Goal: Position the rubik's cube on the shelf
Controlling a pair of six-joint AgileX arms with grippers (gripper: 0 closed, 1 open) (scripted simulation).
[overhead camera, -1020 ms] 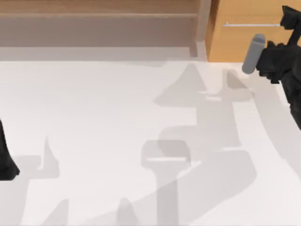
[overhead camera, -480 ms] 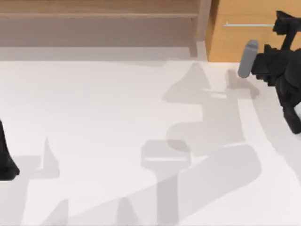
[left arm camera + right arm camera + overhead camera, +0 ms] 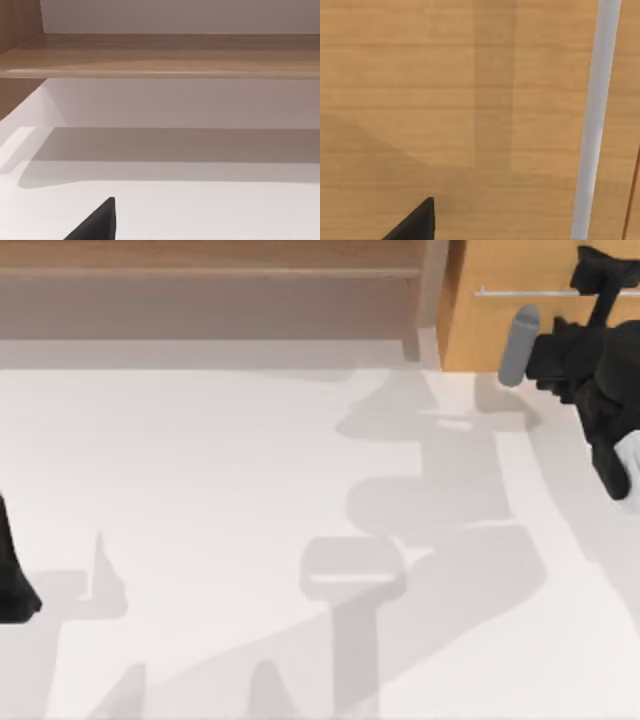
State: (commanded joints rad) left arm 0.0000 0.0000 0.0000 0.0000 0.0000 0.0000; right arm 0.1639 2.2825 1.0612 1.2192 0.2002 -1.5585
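One right claw (image 3: 598, 270) at the drawer cabinet (image 3: 500, 320); wrist view adds its handle (image 3: 594, 120); grip unreadable.

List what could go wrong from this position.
The right tool is close against the drawer cabinet, near its metal bar handle; it may strike the drawer front or miss the bar. No cube lies on the table, so the shelf step may stall. The left arm is parked at the table's left edge.

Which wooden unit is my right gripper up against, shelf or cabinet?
The cabinet: orange-tan with a metal bar handle. The right gripper is at it; the shelf lies left.
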